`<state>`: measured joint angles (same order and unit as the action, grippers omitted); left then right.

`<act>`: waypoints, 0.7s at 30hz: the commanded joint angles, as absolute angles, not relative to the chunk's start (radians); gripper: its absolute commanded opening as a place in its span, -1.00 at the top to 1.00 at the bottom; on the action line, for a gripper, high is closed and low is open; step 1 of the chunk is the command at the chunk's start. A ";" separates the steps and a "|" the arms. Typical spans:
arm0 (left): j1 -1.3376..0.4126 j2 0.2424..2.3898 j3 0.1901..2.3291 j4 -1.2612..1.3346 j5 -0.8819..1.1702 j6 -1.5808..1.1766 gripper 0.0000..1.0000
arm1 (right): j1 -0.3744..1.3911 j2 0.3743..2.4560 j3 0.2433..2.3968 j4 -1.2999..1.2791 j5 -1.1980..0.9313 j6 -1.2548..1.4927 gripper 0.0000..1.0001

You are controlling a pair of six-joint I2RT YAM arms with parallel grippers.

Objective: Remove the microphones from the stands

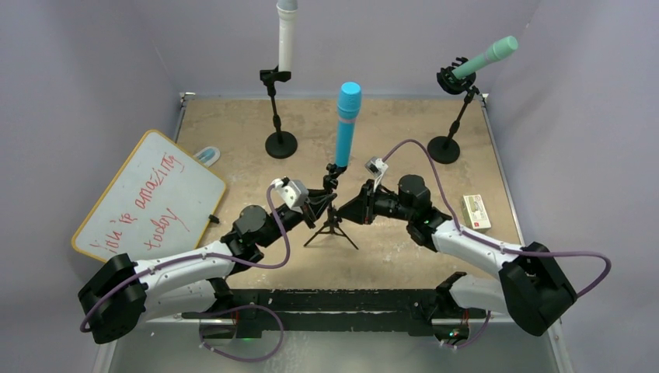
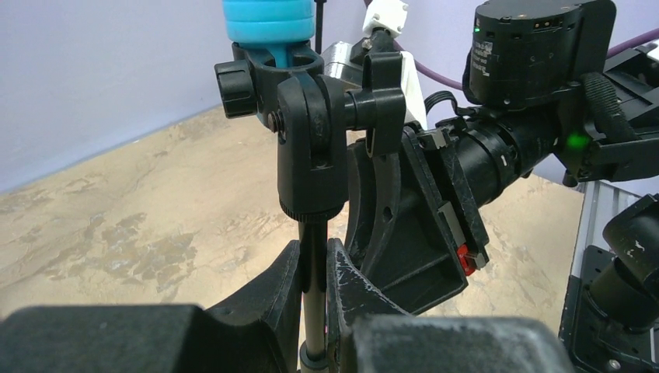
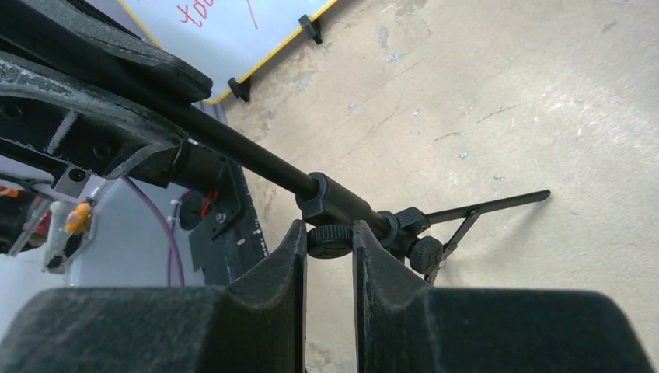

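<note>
The counter (image 1: 233,124) carries the tripod stand (image 1: 332,227) at its centre, between the two arms. Both arms converge on this stand. The left gripper (image 2: 315,299) reaches in from 8 o'clock and is clamped on the thin shaft (image 2: 313,249) just below the clip (image 2: 309,132). The right gripper (image 3: 329,260) reaches in from 4 o'clock, lower down, with its fingers closed against either side of the collar knob (image 3: 329,241) above the legs. This double hold is judged to be for turning the knob: the left gripper keeps the light tripod steady while the right gripper turns the knob, letting go and gripping it again. Neither gripper touches the microphone.

The blue microphone (image 1: 347,124) is seated in the clip and points to 12 o'clock, nearly upright. The body is a smooth cylinder, pale blue with a slightly deeper blue head. In the left wrist view its lower end sits inside the black U-shaped clip, which has a thumb screw at 9 o'clock.
</note>
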<state>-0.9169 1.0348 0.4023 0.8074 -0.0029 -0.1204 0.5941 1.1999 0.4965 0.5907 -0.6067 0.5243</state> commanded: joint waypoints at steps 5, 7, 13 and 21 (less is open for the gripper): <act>-0.914 1.051 0.425 0.820 -0.075 -0.133 1.00 | 0.581 1.109 0.460 0.560 -0.464 0.649 0.25; -0.914 1.047 0.423 0.819 -0.077 -0.132 1.00 | 0.581 1.086 0.410 0.634 -0.457 0.802 -0.04; -0.914 1.045 0.421 0.818 -0.074 -0.132 1.00 | 0.581 1.130 0.323 0.862 -0.491 1.092 -0.29; -0.914 1.056 0.437 0.813 -0.072 -0.133 1.00 | 0.581 1.249 0.325 1.089 -0.581 1.197 -0.16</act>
<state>-0.9184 1.0489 0.4065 0.8238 -0.0418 -0.1307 0.5816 1.2194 0.3191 0.9241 -0.5343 1.1080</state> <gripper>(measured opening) 0.107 0.604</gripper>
